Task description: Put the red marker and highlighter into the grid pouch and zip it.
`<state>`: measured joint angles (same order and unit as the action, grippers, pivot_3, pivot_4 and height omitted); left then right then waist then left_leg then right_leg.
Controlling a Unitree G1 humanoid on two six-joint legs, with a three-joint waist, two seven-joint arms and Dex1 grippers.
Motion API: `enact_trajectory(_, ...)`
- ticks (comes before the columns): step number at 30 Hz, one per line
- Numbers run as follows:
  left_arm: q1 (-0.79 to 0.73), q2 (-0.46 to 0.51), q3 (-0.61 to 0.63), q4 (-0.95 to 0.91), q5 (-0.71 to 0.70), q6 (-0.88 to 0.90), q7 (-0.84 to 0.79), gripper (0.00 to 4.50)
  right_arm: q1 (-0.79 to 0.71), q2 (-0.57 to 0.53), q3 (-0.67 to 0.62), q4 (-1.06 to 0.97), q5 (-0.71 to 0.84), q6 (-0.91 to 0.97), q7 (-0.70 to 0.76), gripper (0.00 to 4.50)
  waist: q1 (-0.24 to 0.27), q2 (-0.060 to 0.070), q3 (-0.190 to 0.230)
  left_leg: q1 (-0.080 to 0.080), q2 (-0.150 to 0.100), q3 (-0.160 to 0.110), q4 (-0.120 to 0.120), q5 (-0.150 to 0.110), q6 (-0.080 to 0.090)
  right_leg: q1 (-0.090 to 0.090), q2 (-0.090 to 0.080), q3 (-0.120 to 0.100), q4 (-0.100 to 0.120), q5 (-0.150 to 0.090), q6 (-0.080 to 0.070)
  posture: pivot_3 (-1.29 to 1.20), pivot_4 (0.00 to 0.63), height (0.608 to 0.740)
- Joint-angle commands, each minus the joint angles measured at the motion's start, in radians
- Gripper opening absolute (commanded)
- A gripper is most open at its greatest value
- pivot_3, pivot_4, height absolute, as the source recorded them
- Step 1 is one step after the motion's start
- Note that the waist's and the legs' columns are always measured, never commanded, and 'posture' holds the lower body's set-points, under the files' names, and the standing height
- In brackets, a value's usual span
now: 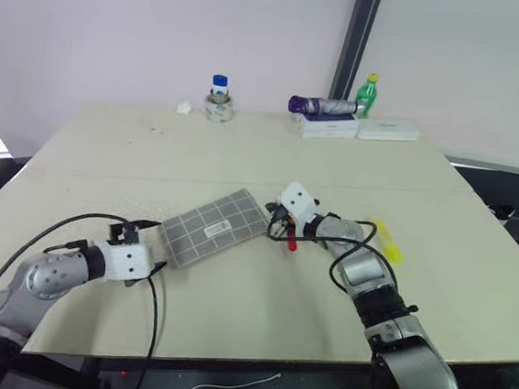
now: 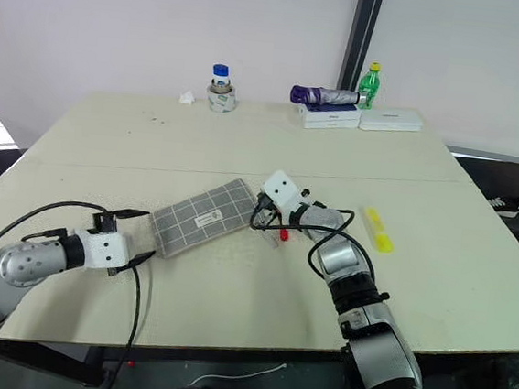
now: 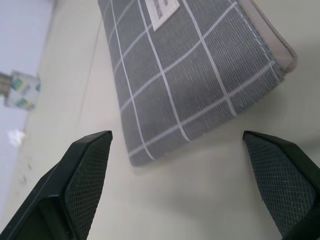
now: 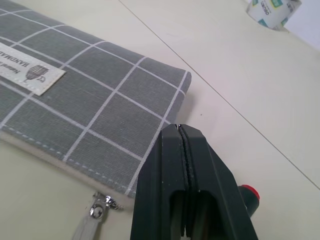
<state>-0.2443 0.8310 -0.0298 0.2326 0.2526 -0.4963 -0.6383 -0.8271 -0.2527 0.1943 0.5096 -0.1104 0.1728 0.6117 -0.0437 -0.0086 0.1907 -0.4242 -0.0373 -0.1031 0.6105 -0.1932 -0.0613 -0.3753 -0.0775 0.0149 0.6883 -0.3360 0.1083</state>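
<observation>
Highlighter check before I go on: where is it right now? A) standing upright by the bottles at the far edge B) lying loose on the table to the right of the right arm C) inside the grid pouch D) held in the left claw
B: the yellow highlighter lies flat on the table beyond the right arm, apart from the grid pouch, and the left claw is open and empty.

A beige table (image 1: 231, 302) carries the grid pouch (image 1: 215, 227) near its middle, the red marker (image 1: 290, 244) beside it, and the highlighter (image 1: 388, 242) toward the right edge. Along the far edge stand a jar (image 1: 218, 99), a green bottle (image 1: 367, 95) and white boxes (image 1: 358, 129).
</observation>
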Motion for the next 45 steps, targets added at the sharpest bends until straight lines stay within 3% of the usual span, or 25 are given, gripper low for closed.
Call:
enact_trajectory(1, -0.055, -0.002, -0.040, 0.086, 0.088, -0.110, 0.085, 4.42, -0.057, 0.017, 0.009, 0.055, -0.012, -0.006, -0.016, 0.00, 0.000, 0.000, 0.000, 0.000, 0.000, 0.000, 0.000, 0.000, 0.000, 0.000, 0.000, 0.000, 0.000, 0.000, 0.000, 0.00, 0.150, 0.737)
enact_trajectory(9, -0.120, -0.014, -0.096, 0.189, 0.153, -0.216, 0.169, 4.42, -0.165, 0.082, -0.013, 0.287, -0.004, 0.008, -0.073, 0.00, 0.000, 0.000, 0.000, 0.000, -0.001, 0.000, 0.000, 0.000, 0.000, 0.000, 0.000, 0.000, 0.001, 0.000, 0.000, 0.00, 0.150, 0.737)
enact_trajectory(10, -0.122, -0.016, -0.099, 0.195, 0.149, -0.219, 0.169, 4.19, -0.175, 0.085, -0.009, 0.313, -0.008, -0.002, -0.076, 0.00, 0.000, 0.000, 0.000, 0.000, -0.001, 0.000, 0.000, 0.000, 0.000, 0.000, 0.000, 0.000, 0.001, 0.000, 0.000, 0.00, 0.150, 0.737)
enact_trajectory(12, -0.122, -0.021, -0.105, 0.204, 0.142, -0.226, 0.170, 3.54, -0.188, 0.091, -0.004, 0.349, -0.011, -0.022, -0.080, 0.00, 0.001, 0.000, 0.000, 0.000, -0.001, 0.000, 0.000, 0.000, 0.000, 0.000, 0.000, 0.000, 0.001, 0.000, 0.000, 0.00, 0.150, 0.737)
enact_trajectory(19, -0.107, -0.026, -0.101, 0.187, 0.119, -0.223, 0.182, 0.10, -0.200, 0.102, 0.002, 0.396, -0.011, -0.055, -0.079, 0.00, -0.001, 0.001, -0.001, 0.000, 0.000, 0.000, 0.000, 0.000, 0.000, -0.001, 0.000, 0.000, 0.002, 0.000, 0.000, 0.00, 0.150, 0.737)
enact_trajectory(28, -0.067, -0.037, -0.092, 0.136, 0.085, -0.195, 0.180, 0.04, -0.187, 0.100, 0.003, 0.381, -0.010, -0.059, -0.071, 0.00, -0.001, 0.001, -0.001, 0.000, 0.000, 0.000, 0.000, 0.000, 0.000, -0.001, 0.000, 0.001, 0.002, 0.000, 0.000, 0.00, 0.150, 0.737)
enact_trajectory(34, 0.017, -0.086, -0.044, -0.002, -0.053, -0.031, 0.138, 0.04, -0.176, 0.071, -0.009, 0.305, -0.011, -0.113, -0.083, 0.00, -0.001, 0.001, -0.001, 0.000, 0.000, 0.000, 0.000, 0.000, 0.000, -0.001, 0.000, 0.001, 0.002, 0.000, 0.000, 0.00, 0.150, 0.737)
enact_trajectory(40, 0.125, -0.156, 0.040, -0.255, -0.249, 0.268, 0.099, 0.04, -0.123, -0.003, -0.066, 0.061, 0.041, -0.071, -0.040, 0.00, 0.000, 0.001, -0.001, -0.001, 0.001, 0.000, 0.001, 0.000, 0.000, -0.002, 0.000, 0.001, 0.002, 0.000, 0.000, 0.00, 0.150, 0.737)
enact_trajectory(44, 0.174, -0.207, 0.074, -0.407, -0.308, 0.426, 0.125, 0.04, -0.052, -0.061, -0.114, -0.170, 0.139, 0.103, 0.048, 0.00, 0.001, 0.001, -0.001, -0.001, 0.001, 0.000, 0.001, 0.000, 0.000, -0.001, -0.001, 0.001, 0.002, 0.000, 0.000, 0.00, 0.150, 0.737)
enact_trajectory(45, 0.180, -0.220, 0.080, -0.437, -0.318, 0.462, 0.131, 0.00, -0.032, -0.074, -0.128, -0.224, 0.168, 0.152, 0.066, 0.26, 0.002, 0.001, -0.001, -0.001, 0.002, 0.000, 0.001, 0.000, 0.000, 0.000, -0.001, 0.001, 0.002, 0.000, 0.000, 0.00, 0.150, 0.737)
